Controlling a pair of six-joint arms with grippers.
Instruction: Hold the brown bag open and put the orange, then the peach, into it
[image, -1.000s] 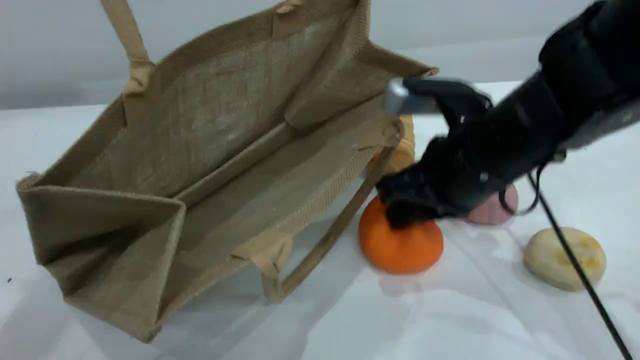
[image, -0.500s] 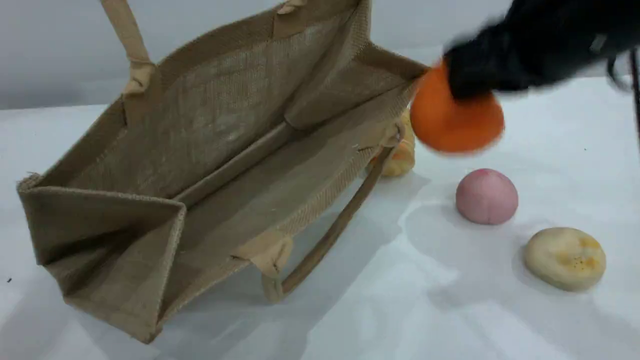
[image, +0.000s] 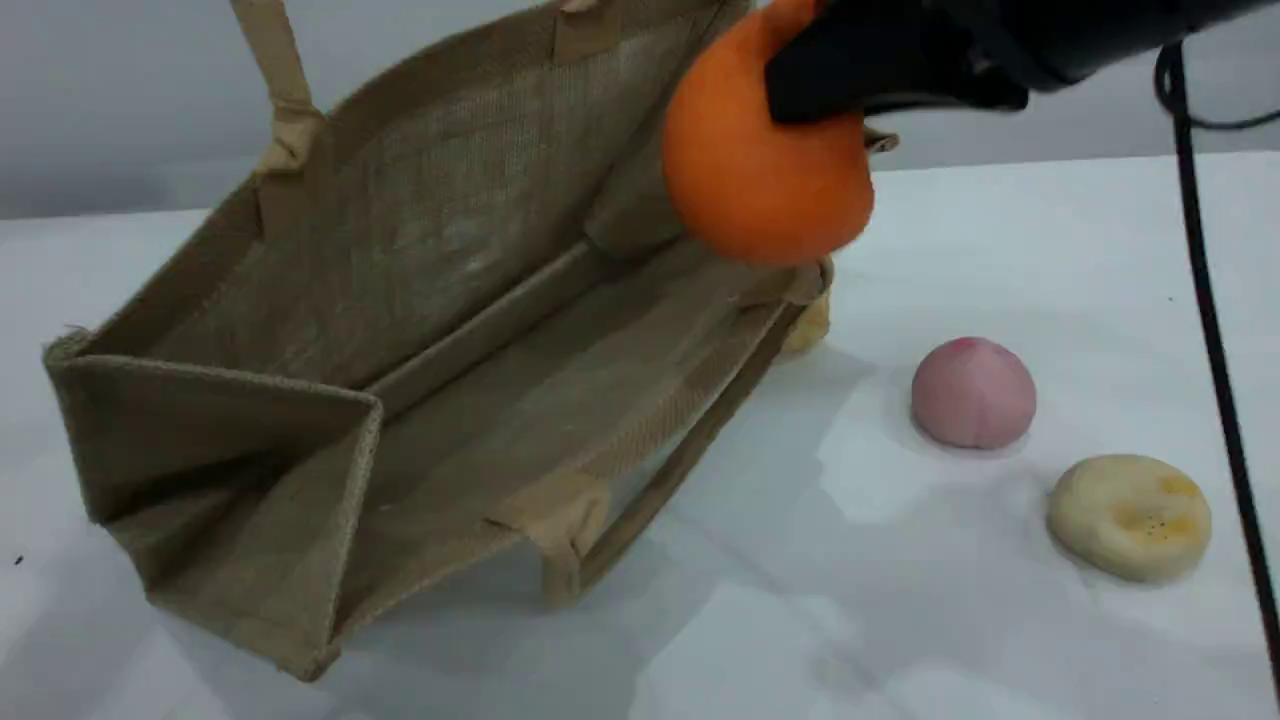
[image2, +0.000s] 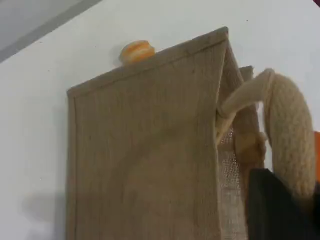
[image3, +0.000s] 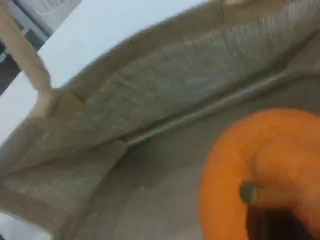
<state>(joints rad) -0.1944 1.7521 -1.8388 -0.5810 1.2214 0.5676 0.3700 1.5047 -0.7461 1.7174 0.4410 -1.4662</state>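
Observation:
The brown bag (image: 450, 330) stands tilted with its mouth wide open toward the camera. Its far beige handle (image: 275, 70) runs up out of the scene view. In the left wrist view that handle (image2: 290, 125) loops over my left gripper (image2: 287, 200), which is shut on it above the bag's outer wall (image2: 145, 160). My right gripper (image: 815, 85) is shut on the top of the orange (image: 765, 175), which hangs in the air over the bag's right end. From the right wrist, the orange (image3: 260, 165) shows above the bag's inside (image3: 165, 145). The pink peach (image: 972, 392) rests on the table to the right.
A pale-yellow dimpled bun (image: 1130, 515) lies at the front right. A striped bread loaf (image: 812, 322) peeks out behind the bag's right corner, the loaf (image2: 137, 51) also showing beyond the bag from the left wrist. A black cable (image: 1210, 330) hangs down the right side.
My right gripper lifted the orange off the table and carried it up and left, to above the bag's right end. The bag shifted slightly, and the peach came into full view.

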